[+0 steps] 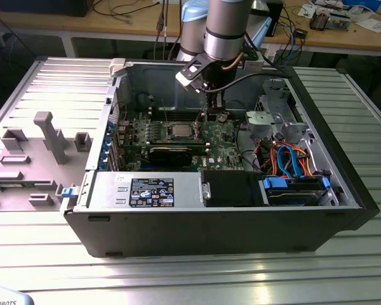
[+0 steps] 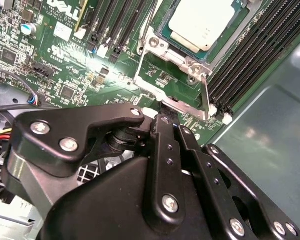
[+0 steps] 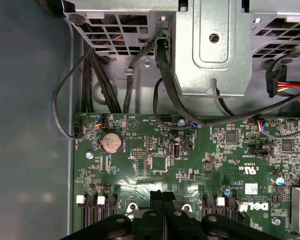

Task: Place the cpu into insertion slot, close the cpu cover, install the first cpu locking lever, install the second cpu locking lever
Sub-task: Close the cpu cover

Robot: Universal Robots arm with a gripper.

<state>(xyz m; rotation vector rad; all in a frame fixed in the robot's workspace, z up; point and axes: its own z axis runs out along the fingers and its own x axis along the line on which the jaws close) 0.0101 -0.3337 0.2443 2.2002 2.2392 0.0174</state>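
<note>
Exterior view, from its left to its right: grey fixture tray (image 1: 25, 159) outside the case (image 1: 209, 229), well apart from the jaws. Then cpu (image 1: 180, 131) lying flat on the motherboard (image 1: 225, 149), just to the exterior view's left of the jaws. Then gripper (image 1: 211, 111). Last, drive cage (image 1: 273, 111) and coloured cables (image 1: 289, 159), off to the exterior view's right of the jaws.

Second wrist view: cpu (image 2: 202, 22) seated in the insertion slot (image 2: 196, 66), just beyond the fingertips. Silver top clear of the cpu cover (image 2: 159, 45), which stands raised beside it. Placing judged done, cover still to be closed. One wire lever (image 2: 141, 60) and the other wire lever (image 2: 205, 95) along the slot's sides, near the jaws. Cannot tell whether hooked or not, so both levers counted as left to do.

Jaws narrow in both wrist views, pressed together with nothing between, tips close by the slot's near edge. Arm reaching in from above the case's far wall, wrist upright, gripper pointing straight down at the board.
</note>
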